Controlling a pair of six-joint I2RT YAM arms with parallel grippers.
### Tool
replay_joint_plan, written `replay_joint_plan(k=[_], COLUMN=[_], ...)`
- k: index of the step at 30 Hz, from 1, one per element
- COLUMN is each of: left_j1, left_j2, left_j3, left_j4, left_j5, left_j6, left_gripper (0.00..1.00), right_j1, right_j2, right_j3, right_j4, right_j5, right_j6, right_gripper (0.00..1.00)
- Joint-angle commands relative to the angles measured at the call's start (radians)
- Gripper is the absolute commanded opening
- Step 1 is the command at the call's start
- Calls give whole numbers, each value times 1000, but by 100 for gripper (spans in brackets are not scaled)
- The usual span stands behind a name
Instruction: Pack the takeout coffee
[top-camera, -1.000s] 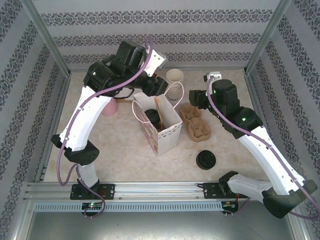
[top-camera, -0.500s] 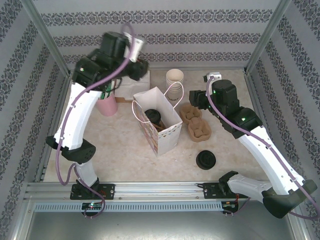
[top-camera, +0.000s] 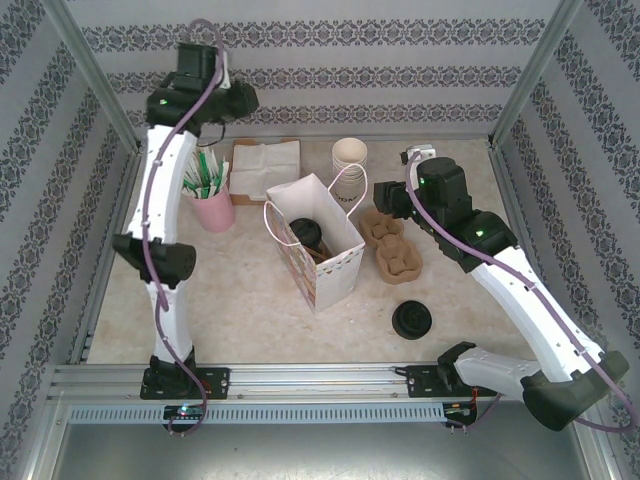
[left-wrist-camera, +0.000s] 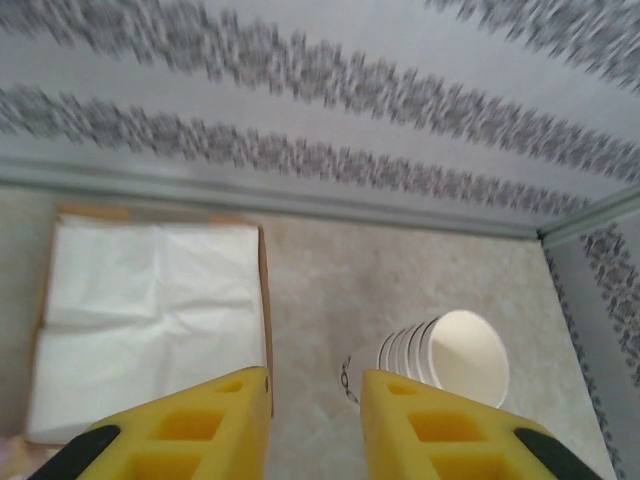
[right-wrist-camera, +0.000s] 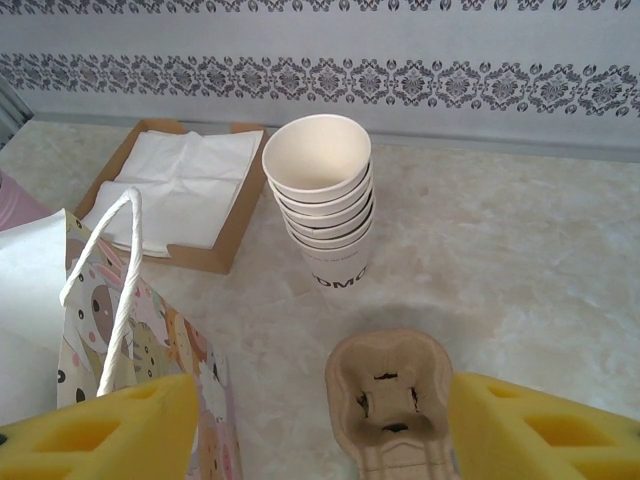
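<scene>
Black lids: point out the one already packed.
The black lid inside the paper bag; the loose lid lies on the table, nearer the arm bases.

I work in a lab test booth: wallpapered panels (top-camera: 330, 60) across the frame's top box in a marble-look table (top-camera: 240, 295), with an aluminium rail (top-camera: 320, 375) along the bottom edge.

I get bright, even light, with only faint, soft-edged shadows on the table (top-camera: 250, 290). From the left wrist the wallpaper (left-wrist-camera: 300, 80) smears with blur. The right wrist view is crisp, though its yellow fingers (right-wrist-camera: 540, 430) look slightly soft up close.
</scene>
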Motion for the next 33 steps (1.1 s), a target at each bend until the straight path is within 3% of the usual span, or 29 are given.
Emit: replay_joint_plan(k=[1, 18, 33], left_j1=[-14, -101, -112], left_j2=[51, 295, 425], left_j3=[16, -11, -60], left_j4=[-12, -84, -54], left_j5=[82, -250, -424], left_j6=[-51, -26, -27], left_gripper=[30, 36, 39], right_j1=[-11, -10, -10], right_j2=[8, 52, 47], right_j3=[0, 12, -16], right_j4=[5, -1, 6], right_j5=[-12, -39, -72], right_j6=[4, 30, 54], right_gripper=[66, 66, 65])
